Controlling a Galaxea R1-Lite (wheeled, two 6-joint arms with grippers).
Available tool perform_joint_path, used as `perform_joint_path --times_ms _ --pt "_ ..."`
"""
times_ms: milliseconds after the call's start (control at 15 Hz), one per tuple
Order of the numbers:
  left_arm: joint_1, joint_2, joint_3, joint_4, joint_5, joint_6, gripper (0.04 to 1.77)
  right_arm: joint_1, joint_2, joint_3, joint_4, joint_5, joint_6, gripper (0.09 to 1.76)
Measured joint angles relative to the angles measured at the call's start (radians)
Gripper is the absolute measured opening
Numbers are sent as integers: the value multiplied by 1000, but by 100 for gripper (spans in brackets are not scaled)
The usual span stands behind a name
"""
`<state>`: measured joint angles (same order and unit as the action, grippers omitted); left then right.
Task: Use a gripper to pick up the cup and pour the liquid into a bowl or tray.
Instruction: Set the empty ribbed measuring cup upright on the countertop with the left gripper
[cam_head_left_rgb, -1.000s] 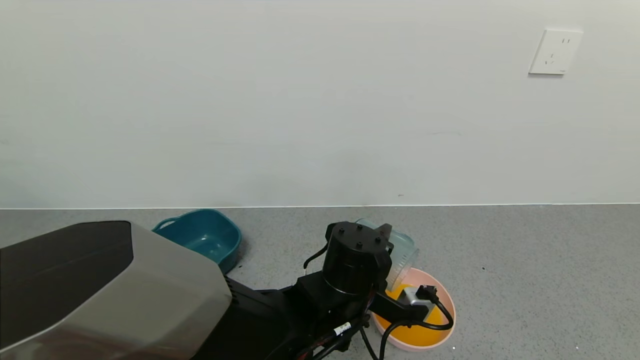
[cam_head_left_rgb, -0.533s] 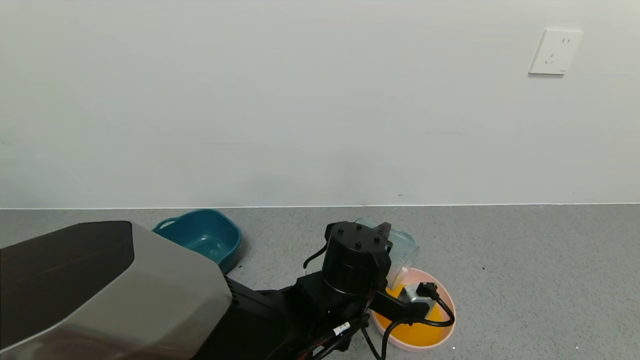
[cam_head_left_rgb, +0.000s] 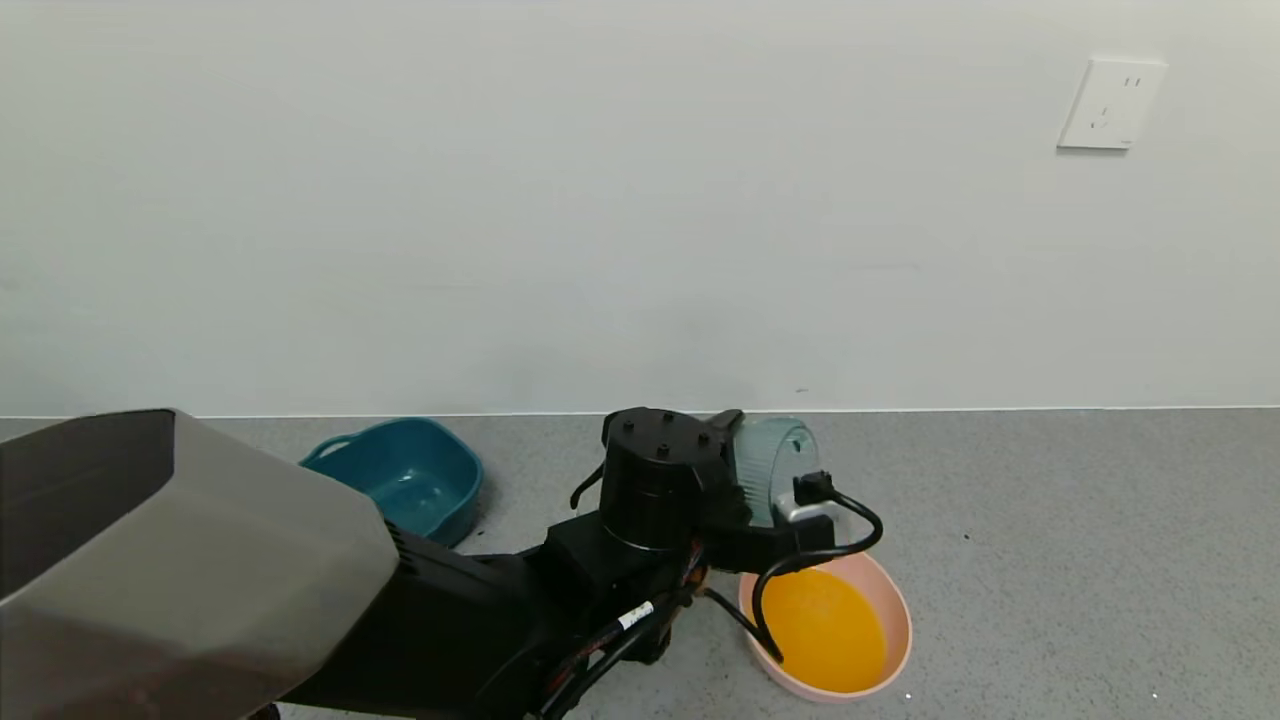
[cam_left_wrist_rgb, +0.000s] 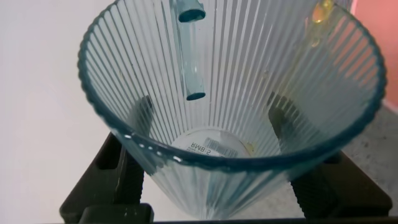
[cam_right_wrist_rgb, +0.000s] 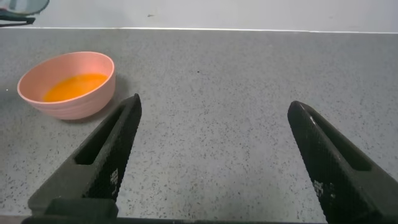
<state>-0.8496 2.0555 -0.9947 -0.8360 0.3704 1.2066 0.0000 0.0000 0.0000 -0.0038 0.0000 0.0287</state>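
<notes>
Raised left pincer (cam_head_left_rgb: 745, 470), cup (cam_head_left_rgb: 770, 470) nearly level, above bowl (cam_head_left_rgb: 895, 610)

Black arm (cam_head_left_rgb: 640, 520), silver-grey shell (cam_head_left_rgb: 200, 560), black looping cables (cam_head_left_rgb: 810, 560).

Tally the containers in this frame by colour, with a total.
Pink: 1, the bowl holding the orange liquid.
Teal: 1, the tub.
Clear blue: 1, the cup, held by the left gripper.
Total: 3.
</notes>
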Motion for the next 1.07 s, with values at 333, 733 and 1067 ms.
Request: perform_joint_path --times_ms 333,733,1067 --pt "27 -62 30 -7 -27 -275 131 0 0 0 0 0 0 171" --pt "136 -132 50 -21 -75 -618 131 0 0 0 0 0 0 171" --pt "166 -157 100 -28 -59 -980 131 0 0 0 0 0 0 171"
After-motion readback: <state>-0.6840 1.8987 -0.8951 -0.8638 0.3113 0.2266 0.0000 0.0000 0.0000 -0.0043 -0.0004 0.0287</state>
